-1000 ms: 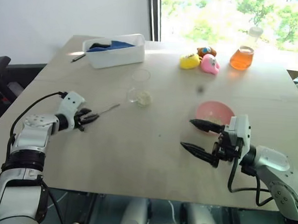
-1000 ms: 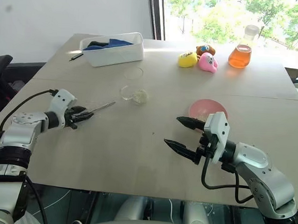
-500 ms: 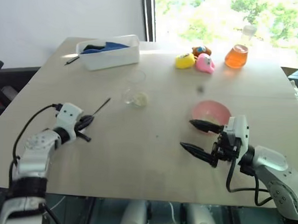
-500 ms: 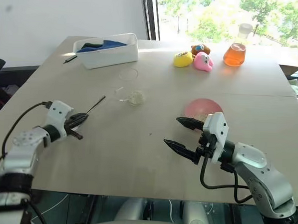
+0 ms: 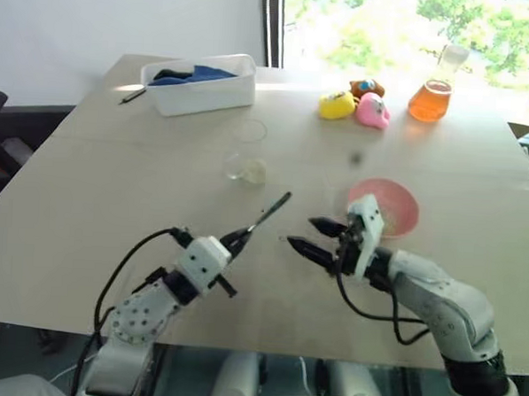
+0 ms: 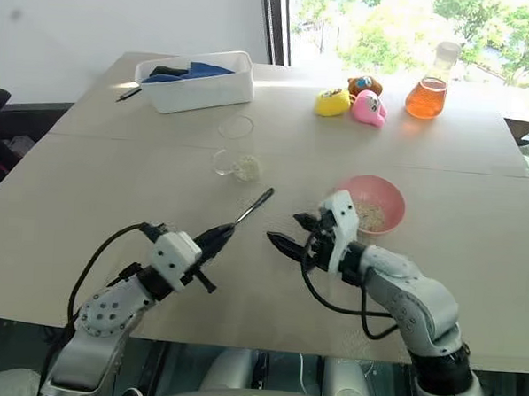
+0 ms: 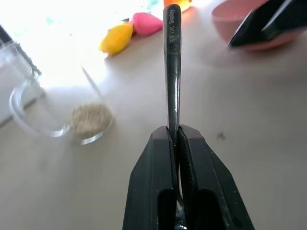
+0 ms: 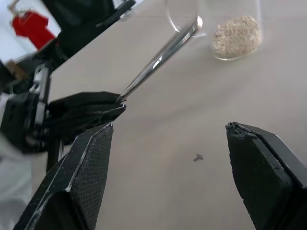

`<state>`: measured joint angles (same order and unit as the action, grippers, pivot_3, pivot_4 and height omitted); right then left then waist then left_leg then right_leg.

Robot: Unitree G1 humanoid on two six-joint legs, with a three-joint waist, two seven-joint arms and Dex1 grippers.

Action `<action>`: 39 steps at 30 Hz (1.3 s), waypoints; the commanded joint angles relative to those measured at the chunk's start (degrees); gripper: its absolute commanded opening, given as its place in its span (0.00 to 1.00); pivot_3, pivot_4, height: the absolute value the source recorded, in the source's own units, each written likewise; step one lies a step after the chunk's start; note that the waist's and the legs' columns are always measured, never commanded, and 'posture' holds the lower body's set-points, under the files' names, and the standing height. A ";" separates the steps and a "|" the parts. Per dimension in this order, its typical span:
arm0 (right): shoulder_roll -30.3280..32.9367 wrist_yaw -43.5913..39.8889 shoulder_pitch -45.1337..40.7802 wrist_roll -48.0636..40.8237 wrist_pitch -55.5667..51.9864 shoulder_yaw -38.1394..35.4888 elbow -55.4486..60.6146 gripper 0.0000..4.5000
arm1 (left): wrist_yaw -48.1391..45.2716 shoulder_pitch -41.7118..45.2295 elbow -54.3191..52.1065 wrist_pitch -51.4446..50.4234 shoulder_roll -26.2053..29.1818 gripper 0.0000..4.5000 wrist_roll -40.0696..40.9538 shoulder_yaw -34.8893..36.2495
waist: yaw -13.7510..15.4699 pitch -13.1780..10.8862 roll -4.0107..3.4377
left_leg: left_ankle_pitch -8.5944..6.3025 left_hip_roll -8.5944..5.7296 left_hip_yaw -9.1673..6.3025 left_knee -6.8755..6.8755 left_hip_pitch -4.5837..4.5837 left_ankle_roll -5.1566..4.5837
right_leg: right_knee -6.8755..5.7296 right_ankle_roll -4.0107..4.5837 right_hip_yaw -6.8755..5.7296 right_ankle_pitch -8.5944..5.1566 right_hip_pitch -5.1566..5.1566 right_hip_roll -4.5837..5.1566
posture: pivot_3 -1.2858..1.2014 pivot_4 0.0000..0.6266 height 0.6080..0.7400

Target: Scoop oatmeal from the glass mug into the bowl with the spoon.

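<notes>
Left gripper (image 5: 237, 239) now swung in toward table centre, pinching spoon (image 5: 265, 216) by one end, lifted off table. Right gripper (image 5: 318, 238) spread wide, facing spoon tip, likely handover. Glass mug (image 5: 246, 168) with oatmeal (image 5: 255, 171) beyond; pink bowl (image 5: 404, 210) just right.

Left arm: extended forward and inward over the table, forearm angled toward centre. The left gripper (image 5: 237, 239) is fully closed, its two black fingers (image 7: 158, 158) pinched on the handle of the spoon (image 5: 265, 214), which projects ahead of the fingertips, clear of the table.

Right arm: bent at the elbow, forearm reaching inward toward centre. The right gripper (image 5: 314, 238) has its jaws spread wide and holds nothing. Its fingertips point toward the left gripper, near it but apart.
</notes>
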<state>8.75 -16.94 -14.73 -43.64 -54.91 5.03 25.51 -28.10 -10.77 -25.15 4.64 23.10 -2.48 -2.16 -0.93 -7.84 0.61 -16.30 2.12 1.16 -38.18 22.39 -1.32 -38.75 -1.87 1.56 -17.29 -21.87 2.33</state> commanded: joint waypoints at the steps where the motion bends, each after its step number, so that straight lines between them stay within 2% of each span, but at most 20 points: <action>1: -3.76 5.09 -2.02 -5.42 -4.37 -3.53 0.39 0.85 | 3.00 0.77 -1.49 0.38 -1.70 0.02 -1.32 -0.58 | 0.01 -0.01 -0.02 | 0.00 0.00 -0.01 0.00 0.11 0.00 | 0.00 -0.01 -0.02 0.00 -0.10 0.00 | 0.52 0.24 1.00; 5: -7.06 7.50 -4.29 -6.83 -2.67 -6.92 -1.28 0.85 | 1.77 0.97 -0.50 0.46 -1.28 0.02 0.00 -1.07 | 0.08 -0.01 -0.02 | 0.00 -0.06 0.00 -0.05 0.54 -0.01 | 0.01 -0.04 -0.04 0.02 -0.44 -0.01 | 0.52 0.24 1.00; 22: -8.23 4.78 -6.53 -6.85 -0.04 -4.25 -2.28 0.85 | -2.44 1.64 1.38 0.17 0.06 0.02 3.52 -2.73 | -0.09 -0.03 -0.04 | 0.01 -0.02 0.03 -0.06 0.48 -0.02 | -0.04 -0.04 -0.01 0.02 -0.44 -0.22 | 0.52 0.24 1.00; 25: -8.27 4.68 -6.42 -6.87 0.78 -4.35 -2.22 0.65 | -2.44 1.44 1.39 0.24 0.15 0.00 3.64 -2.74 | -0.08 -0.03 -0.04 | 0.01 -0.02 0.03 -0.06 0.48 -0.02 | -0.03 -0.04 -0.01 0.02 -0.44 -0.22 | 0.52 0.24 1.00; 27: -8.19 4.70 -6.41 -6.79 1.02 -4.28 -2.12 0.46 | -2.72 1.33 1.39 0.07 0.21 0.00 4.00 -2.84 | -0.08 -0.03 -0.04 | 0.01 -0.02 0.03 -0.06 0.48 -0.02 | -0.03 -0.04 -0.01 0.02 -0.44 -0.22 | 0.52 0.24 1.00; 28: -8.03 4.79 -6.31 -6.78 0.86 -4.16 -1.99 0.40 | -2.80 1.31 1.40 0.07 0.19 0.00 4.14 -2.91 | -0.08 -0.03 -0.04 | 0.01 -0.02 0.03 -0.06 0.48 -0.02 | -0.03 -0.04 -0.01 0.02 -0.44 -0.22 | 0.52 0.24 1.00; 29: -7.82 4.88 -6.22 -6.75 0.61 -3.95 -1.89 0.27 | -2.87 1.35 1.45 0.11 0.16 0.00 4.26 -2.97 | -0.08 -0.03 -0.04 | 0.01 -0.02 0.03 -0.06 0.48 -0.02 | -0.04 -0.04 -0.01 0.02 -0.44 -0.22 | 0.52 0.24 1.00; 32: -7.71 5.40 -6.14 -6.71 0.45 -3.75 -1.69 0.06 | -3.26 1.58 1.85 0.04 0.07 0.00 4.88 -3.09 | -0.08 -0.04 -0.06 | 0.01 -0.02 0.03 -0.06 0.48 -0.02 | -0.04 -0.04 -0.01 0.02 -0.44 -0.22 | 0.52 0.24 1.00; 33: -7.66 5.58 -6.18 -6.75 0.51 -3.77 -1.58 0.01 | -3.25 1.71 2.01 -0.07 0.01 0.00 5.00 -3.09 | -0.19 -0.04 -0.07 | 0.01 -0.02 0.03 -0.06 0.48 -0.02 | -0.04 -0.04 -0.01 0.02 -0.44 -0.22 | 0.52 0.24 1.00; 37: -7.42 6.43 -6.95 -6.91 0.75 -4.53 -1.73 0.01 | -3.06 2.43 2.86 -0.43 0.10 0.00 5.02 -3.01 | -0.12 -0.05 -0.07 | 0.01 -0.01 0.03 -0.07 0.47 -0.02 | -0.04 -0.04 0.00 0.02 -0.44 -0.24 | 0.52 0.24 1.00; 39: -7.49 7.05 -7.28 -7.48 0.71 -5.22 -1.85 0.00 | -3.03 2.44 2.87 -0.58 0.11 0.15 5.63 -2.48 | -0.11 -0.05 -0.07 | 0.01 -0.02 0.03 -0.07 0.47 -0.02 | -0.04 -0.04 0.00 0.02 -0.44 -0.25 | 0.52 0.24 1.00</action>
<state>1.30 -10.48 -20.79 -50.23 -54.89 1.31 22.32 -31.00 -8.55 -21.47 3.78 23.05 2.11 -5.04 -1.04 -7.89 0.54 -16.29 2.10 1.19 -38.25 22.86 -1.34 -38.79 -1.91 1.56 -17.27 -22.31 2.09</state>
